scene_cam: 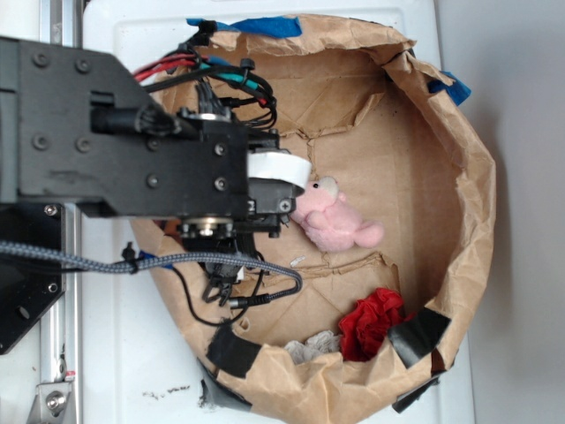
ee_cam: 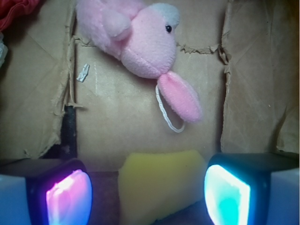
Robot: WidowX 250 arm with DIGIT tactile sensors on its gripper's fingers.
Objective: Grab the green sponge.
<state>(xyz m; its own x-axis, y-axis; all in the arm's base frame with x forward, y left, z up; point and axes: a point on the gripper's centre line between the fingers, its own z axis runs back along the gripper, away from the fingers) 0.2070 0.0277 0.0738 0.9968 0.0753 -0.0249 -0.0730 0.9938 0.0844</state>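
The end effector stands apart astride the sponge; a pink rabbit lies just ahead. No writing readable.

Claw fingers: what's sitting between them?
In the wrist view, the green sponge, showing its yellow foam, sits between the claw fingers.

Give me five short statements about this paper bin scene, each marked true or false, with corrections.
1. The yellow sponge sits between the gripper fingers. True.
2. The pink plush rabbit is in the gripper. False: it lies on the paper beyond the fingers.
3. The red cloth lies near the bin's taped rim. True.
4. The rabbit lies on top of the red cloth. False: they are apart.
5. The jaws have closed on the sponge. False: gaps show either side.
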